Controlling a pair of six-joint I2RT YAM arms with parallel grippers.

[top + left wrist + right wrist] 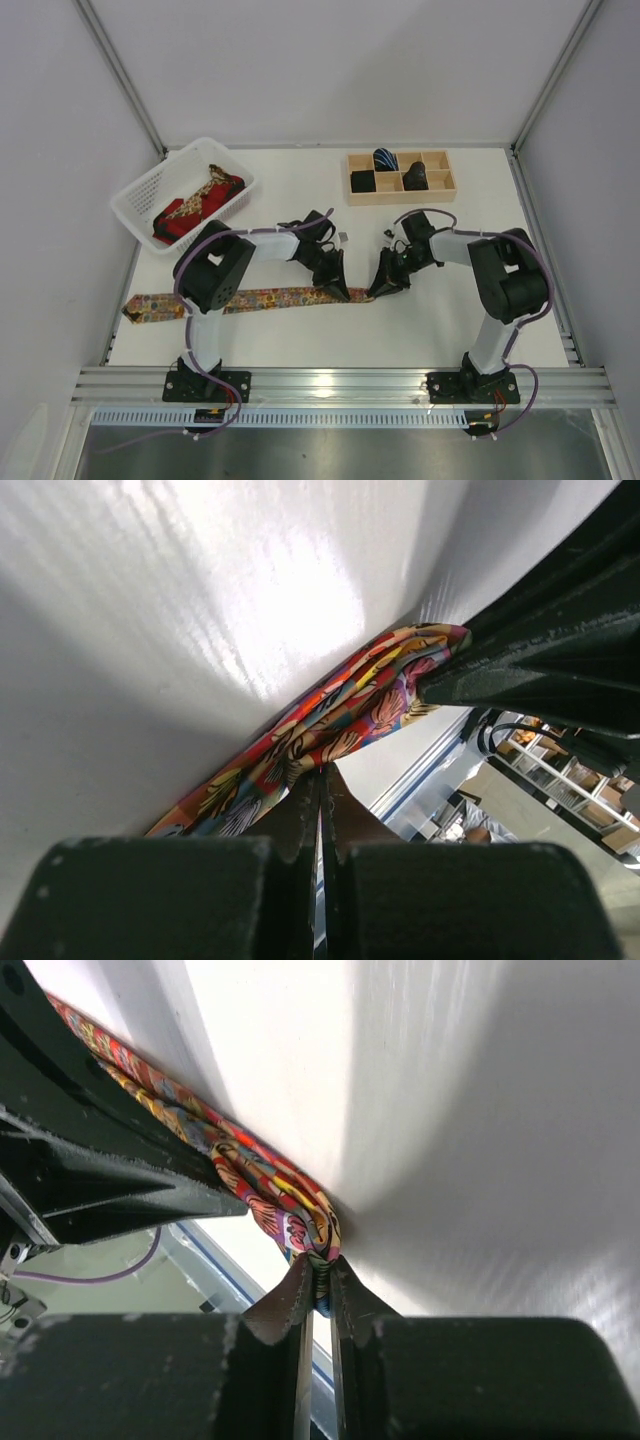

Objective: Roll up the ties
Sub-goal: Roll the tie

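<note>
While the red and gold ties (200, 205) wait heaped in the white basket (133, 197), the step in hand looks like the start of a roll on the floral tie (260, 298). That tie lies flat on the table nearer the arms than the basket, with its wide end below the basket's left corner and its length running off to the right.

Right of the basket and nearer the arms, the left gripper (338, 288) comes down on the tie close to its narrow end. Its jaws are pressed fully together with the tips against the patterned fabric; whether any cloth is caught between them I cannot tell.

Further right again, the right gripper (383, 287) has the narrow end itself. Its fingertips (285, 1305) stand only a sliver apart, nipping the tie where it is doubled back into a small fold (the first turn, by the look of it).

The next move probably calls for turning that fold over towards the wide end while the left tips pin the strip down.

Level with the basket, far to its right, the wooden box (437, 160) already holds rolled ties (386, 160).
</note>
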